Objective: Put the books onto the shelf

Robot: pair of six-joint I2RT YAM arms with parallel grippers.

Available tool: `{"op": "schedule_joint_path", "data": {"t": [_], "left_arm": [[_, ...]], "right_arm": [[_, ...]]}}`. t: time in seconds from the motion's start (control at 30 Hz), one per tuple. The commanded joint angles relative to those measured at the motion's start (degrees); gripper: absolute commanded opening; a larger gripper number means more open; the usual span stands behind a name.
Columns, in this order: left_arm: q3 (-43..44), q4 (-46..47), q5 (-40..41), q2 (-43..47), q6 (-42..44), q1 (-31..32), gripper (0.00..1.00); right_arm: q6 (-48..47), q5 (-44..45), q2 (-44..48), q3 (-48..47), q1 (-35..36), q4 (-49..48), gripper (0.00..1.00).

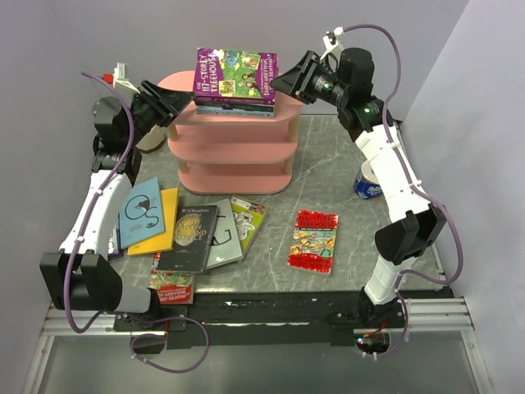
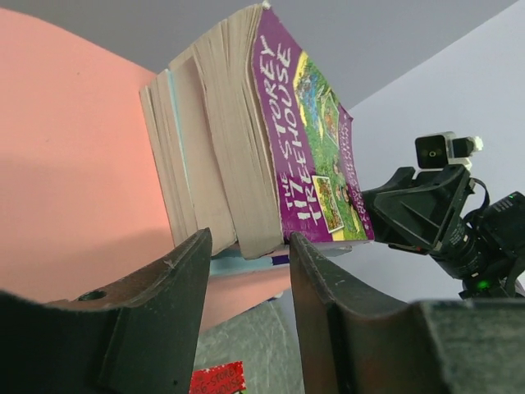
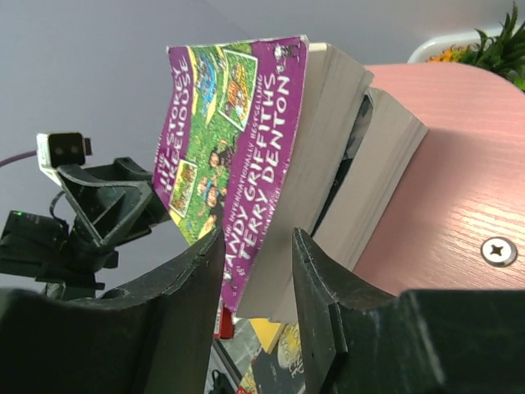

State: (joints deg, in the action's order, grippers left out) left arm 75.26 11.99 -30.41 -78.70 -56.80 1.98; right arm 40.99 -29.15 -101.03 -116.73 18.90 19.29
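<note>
From above: a short stack of books (image 1: 238, 107) already on the top board of the shelf (image 1: 234, 168), purple book (image 1: 235, 74) uppermost, set between the left gripper (image 1: 184, 103) at one end and the right gripper (image 1: 283, 86) at the other. Well below both, flat on the worktop (image 1: 369, 246): a red book (image 1: 315, 240) alone and a loose pile (image 1: 190, 236) of several more near the left arm, so most of the job judged undone. From the left wrist: jaws partway apart, astride the purple book's (image 2: 312, 156) end, shelf (image 2: 74, 164) just beyond; cannot tell whether pinching. From the right wrist: jaws likewise partway apart around the opposite end of the purple book (image 3: 238, 131); grip impossible to tell.
</note>
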Motion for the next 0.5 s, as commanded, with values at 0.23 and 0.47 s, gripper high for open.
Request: {"op": "schedule_joint_path", "data": {"t": [0.23,0.47], "left_arm": [[5.24,3.48,-1.31,-2.34,-0.42,0.57,0.42],[5.77,3.39,-1.23,-2.6,-0.42,0.57,0.42]], "right_arm": [[-1.62,-1.35,-1.01,-3.77,0.44,1.1,0.35],[-1.71,-1.62,-0.83,-3.6,0.44,0.84,0.23]]}}
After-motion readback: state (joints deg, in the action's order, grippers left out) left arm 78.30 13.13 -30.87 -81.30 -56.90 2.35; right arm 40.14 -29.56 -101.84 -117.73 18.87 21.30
